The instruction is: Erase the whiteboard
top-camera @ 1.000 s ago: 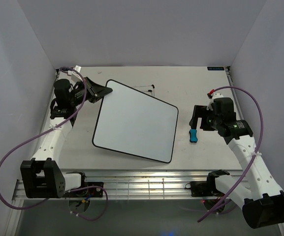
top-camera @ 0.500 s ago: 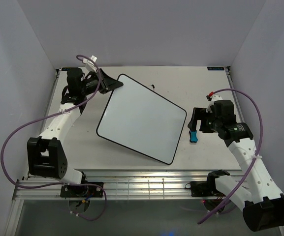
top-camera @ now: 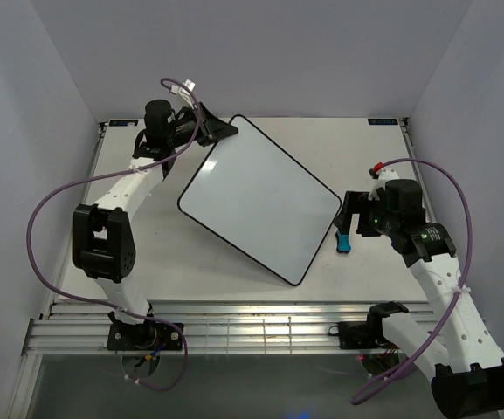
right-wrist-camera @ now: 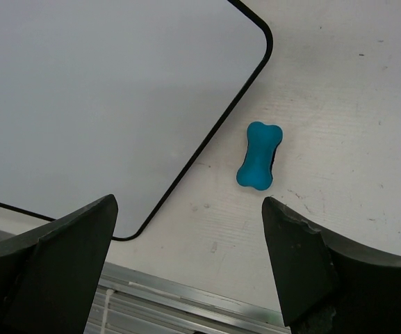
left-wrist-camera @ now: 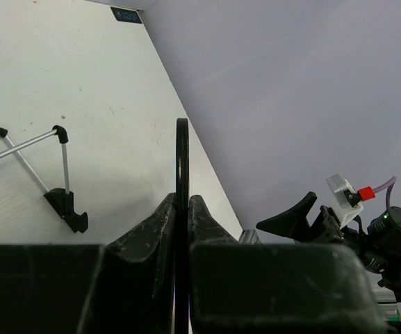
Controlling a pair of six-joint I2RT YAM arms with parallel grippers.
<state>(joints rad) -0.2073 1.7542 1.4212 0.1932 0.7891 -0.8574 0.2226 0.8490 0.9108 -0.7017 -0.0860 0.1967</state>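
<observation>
The worktop (top-camera: 382, 147) is partly covered by the whiteboard (top-camera: 256, 196), which is held slanted across the middle. No blue writing is seen on it, so the wiping is judged to be done. One far corner of the board is pinched between the left jaws, at the end of the left arm (top-camera: 125, 188). In the left wrist view the thin black rim is seen squeezed tight between them. The right jaws, on the right arm (top-camera: 435, 262), are spread wide and nothing is held in them. They hang over the worktop just beside the board's right edge.

A big, smooth board is held by one small corner only. It could slip out or swing down if it is moved fast. Whether its near corner rests on the worktop cannot be told. If the board is swung right, the right jaws could be bumped. The wire stand (left-wrist-camera: 58, 174), near the held corner, could be knocked over. The little blue bone-shaped eraser (right-wrist-camera: 259, 154), lying close by the board's edge, could be pushed away.
</observation>
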